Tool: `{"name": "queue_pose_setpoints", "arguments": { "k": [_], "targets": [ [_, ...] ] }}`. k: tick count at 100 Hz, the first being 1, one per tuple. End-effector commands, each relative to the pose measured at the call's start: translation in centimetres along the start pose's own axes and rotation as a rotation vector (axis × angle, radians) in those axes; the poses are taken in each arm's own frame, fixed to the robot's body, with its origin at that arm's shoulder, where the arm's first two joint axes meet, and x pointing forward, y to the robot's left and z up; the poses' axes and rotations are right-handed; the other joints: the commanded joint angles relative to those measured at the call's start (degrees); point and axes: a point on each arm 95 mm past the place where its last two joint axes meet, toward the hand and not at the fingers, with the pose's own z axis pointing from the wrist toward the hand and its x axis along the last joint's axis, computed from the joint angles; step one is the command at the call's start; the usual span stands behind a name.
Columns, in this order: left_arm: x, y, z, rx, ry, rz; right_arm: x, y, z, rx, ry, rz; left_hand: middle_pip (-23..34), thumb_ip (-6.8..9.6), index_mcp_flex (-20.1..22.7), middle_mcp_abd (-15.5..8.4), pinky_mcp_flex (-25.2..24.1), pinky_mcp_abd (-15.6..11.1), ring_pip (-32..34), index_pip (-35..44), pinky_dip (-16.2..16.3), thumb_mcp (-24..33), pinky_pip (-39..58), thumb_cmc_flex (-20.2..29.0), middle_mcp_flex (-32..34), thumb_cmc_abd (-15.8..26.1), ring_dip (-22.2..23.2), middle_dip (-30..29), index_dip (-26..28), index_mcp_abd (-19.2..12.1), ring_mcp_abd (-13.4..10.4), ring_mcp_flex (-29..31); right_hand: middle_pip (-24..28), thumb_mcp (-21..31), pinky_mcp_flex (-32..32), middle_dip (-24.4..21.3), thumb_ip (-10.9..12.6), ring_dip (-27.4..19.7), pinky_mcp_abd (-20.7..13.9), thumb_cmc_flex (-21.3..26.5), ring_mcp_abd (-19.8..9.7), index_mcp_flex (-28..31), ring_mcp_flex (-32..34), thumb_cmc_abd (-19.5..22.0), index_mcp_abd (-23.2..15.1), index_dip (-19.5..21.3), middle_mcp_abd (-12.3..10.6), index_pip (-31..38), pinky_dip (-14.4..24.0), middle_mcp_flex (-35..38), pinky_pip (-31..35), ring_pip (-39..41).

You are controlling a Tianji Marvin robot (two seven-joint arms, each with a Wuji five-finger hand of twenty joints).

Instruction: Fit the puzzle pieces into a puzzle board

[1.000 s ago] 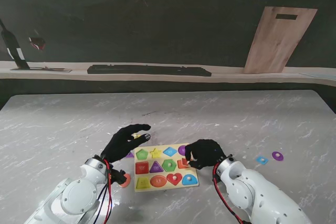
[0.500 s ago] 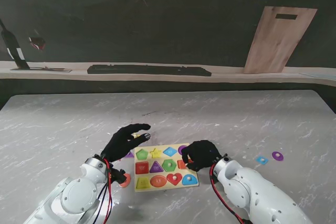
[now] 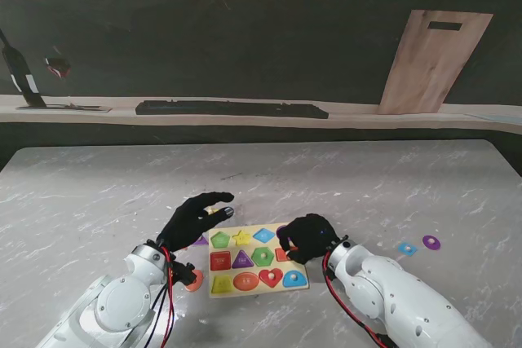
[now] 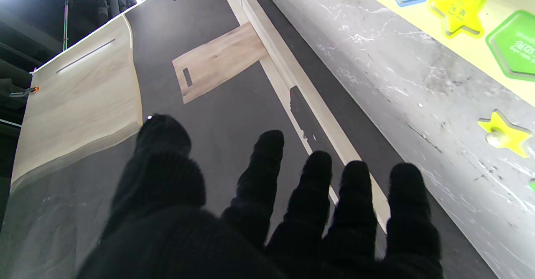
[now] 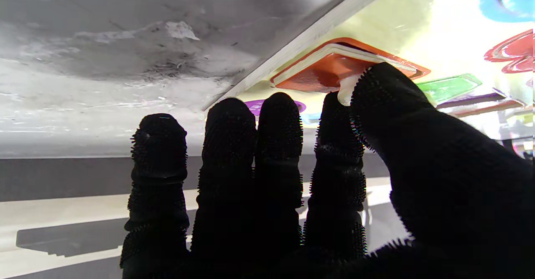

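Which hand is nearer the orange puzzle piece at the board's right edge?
Right. The right hand pinches the orange piece by its knob over the puzzle board; the left hand hovers open beyond the board's far left corner.

- The puzzle board point(image 3: 254, 260) lies on the table point(image 3: 342, 185), near me.
- Left hand point(image 3: 192, 218) hovers by its left far corner; right hand point(image 3: 310, 236) over its right edge.
- Two loose pieces point(image 3: 419, 245) lie well right (apart from the board).

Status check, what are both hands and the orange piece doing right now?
Left hand open, hovering beside yellow puzzle board. Right hand pinching peg of orange square piece, tilted half out of its slot. Nothing blocking.
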Motion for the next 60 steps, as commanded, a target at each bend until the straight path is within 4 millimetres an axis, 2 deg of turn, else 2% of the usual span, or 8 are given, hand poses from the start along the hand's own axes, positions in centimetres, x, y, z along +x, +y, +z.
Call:
{"name": "queue_pose_setpoints", "arguments": {
  "k": [1, 16, 49, 60],
  "targets": [
    [0.02, 0.09, -0.06, -0.003, 0.001, -0.004, 0.11, -0.55, -0.18, 0.020, 0.011, -0.006, -0.55, -0.67, 0.86, -0.94, -0.78, 0.35, -1.25, -0.80, 0.71, -1.71, -0.12, 0.46, -0.09, 1.72, 0.26, -0.56, -0.24, -1.58, -1.00, 1.24, 1.84, 1.10, -0.39, -0.11, 1.05, 0.11, -0.64, 2.59, -1.80, 0.72, -0.81, 2.25, -4.47, 1.15, -0.89, 3.65, 0.15, -1.29, 1.43, 1.00],
    [0.02, 0.08, -0.07, -0.002, 0.001, -0.004, 0.20, -0.66, -0.15, 0.031, 0.025, -0.007, -0.55, -0.66, 0.90, -0.88, -0.79, 0.34, -1.23, -0.79, 0.71, -1.69, -0.14, 0.51, -0.07, 1.70, 0.27, -0.56, -0.25, -1.54, -1.06, 1.26, 1.64, 0.88, -0.46, -0.18, 1.06, 0.03, -0.83, 2.43, -1.98, 0.37, -1.07, 2.53, -5.02, 1.17, -1.17, 3.53, 0.03, -1.47, 1.29, 0.73],
    [0.03, 0.06, -0.09, 0.000, 0.001, -0.003, -0.02, -0.72, -0.17, 0.037, 0.040, -0.005, -0.55, -0.66, 0.95, -0.78, -0.77, 0.36, -1.21, -0.82, 0.74, -1.68, -0.12, 0.57, -0.05, 1.68, 0.30, -0.57, -0.25, -1.41, -0.94, 1.28, 0.99, -0.51, -0.71, 0.19, 1.22, 0.05, -1.77, 1.97, -2.85, -0.72, -1.54, 4.47, -10.08, 2.07, -2.63, 2.38, -0.36, -1.81, 0.44, 0.08],
    [0.00, 0.05, -0.10, 0.000, 0.002, -0.002, -0.17, -0.76, -0.26, 0.045, 0.023, -0.017, -0.53, -0.66, 0.98, -0.90, -0.74, 0.31, -1.19, -0.83, 0.76, -1.69, -0.08, 0.53, -0.01, 1.75, 0.31, -0.56, -0.26, -1.48, -0.94, 1.27, 1.03, -1.13, -0.80, 0.70, 1.11, 0.30, -1.41, 1.35, -2.47, -3.06, -1.69, 3.44, -6.93, 0.78, -2.37, 0.47, -0.28, -2.17, 0.42, 0.31]
  ]
}}
